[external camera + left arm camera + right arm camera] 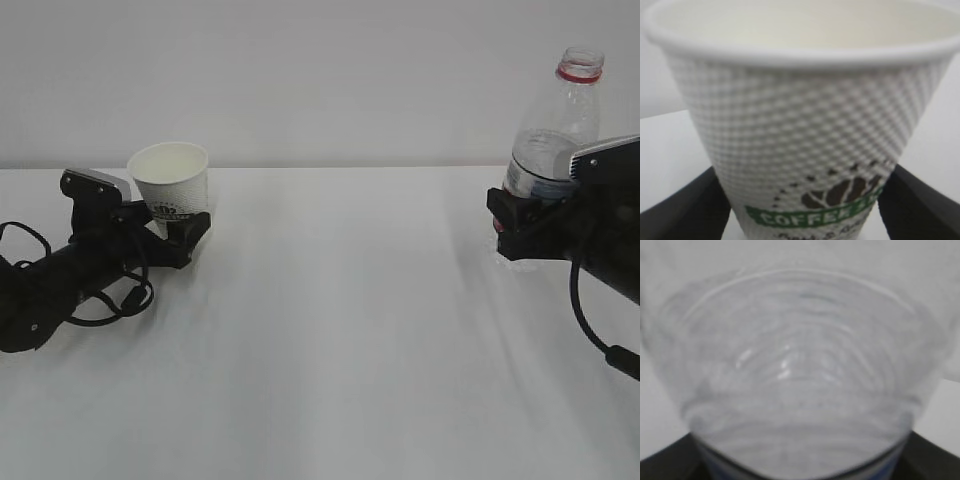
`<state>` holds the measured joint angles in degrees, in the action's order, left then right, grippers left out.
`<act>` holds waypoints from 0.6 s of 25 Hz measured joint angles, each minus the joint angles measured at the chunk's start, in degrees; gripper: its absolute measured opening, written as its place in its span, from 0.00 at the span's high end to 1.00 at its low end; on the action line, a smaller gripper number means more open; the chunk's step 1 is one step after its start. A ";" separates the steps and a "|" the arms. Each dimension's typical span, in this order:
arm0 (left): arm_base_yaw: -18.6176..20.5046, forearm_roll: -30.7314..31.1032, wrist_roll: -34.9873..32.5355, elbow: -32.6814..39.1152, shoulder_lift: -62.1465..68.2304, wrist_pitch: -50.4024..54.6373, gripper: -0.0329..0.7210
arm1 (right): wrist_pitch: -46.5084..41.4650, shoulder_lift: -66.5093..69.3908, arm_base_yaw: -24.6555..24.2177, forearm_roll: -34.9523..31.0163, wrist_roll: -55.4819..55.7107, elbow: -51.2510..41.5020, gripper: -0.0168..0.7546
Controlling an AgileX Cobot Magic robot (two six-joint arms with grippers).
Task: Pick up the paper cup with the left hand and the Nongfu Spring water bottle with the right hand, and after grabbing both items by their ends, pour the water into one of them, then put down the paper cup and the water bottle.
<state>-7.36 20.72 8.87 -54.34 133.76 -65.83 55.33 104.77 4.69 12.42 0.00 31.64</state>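
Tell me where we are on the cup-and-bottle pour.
Only the right grasp looks set: the left gripper has its jaws still open around the base of the paper cup, the right gripper is closed around the lower body of the water bottle. The cup still stands on the table; the bottle stands upright, capless. They sit far apart and no stream shows, so gripping the cup, bringing them together, pouring and setting down remain.

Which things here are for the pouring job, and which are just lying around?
For the job:
- paper cup, between the left gripper's jaws
- Nongfu Spring water bottle, between the right gripper's jaws

Just there:
- white table; nothing else lies about
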 joint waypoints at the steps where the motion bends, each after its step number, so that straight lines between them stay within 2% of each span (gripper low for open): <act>1: 0.00 0.00 0.00 -0.28 0.14 0.00 0.09 | 0.00 0.00 0.00 0.05 0.00 0.00 0.35; 9: 0.00 0.00 0.00 -2.21 1.71 0.00 0.10 | 0.00 0.00 0.00 0.39 0.30 0.00 0.35; 15: 0.00 0.00 0.00 -2.21 1.71 0.00 0.17 | 0.00 0.00 0.00 0.48 0.30 0.00 0.35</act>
<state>-7.36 20.72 8.87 -56.55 135.47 -65.83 55.33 104.77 4.69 12.91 0.30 31.64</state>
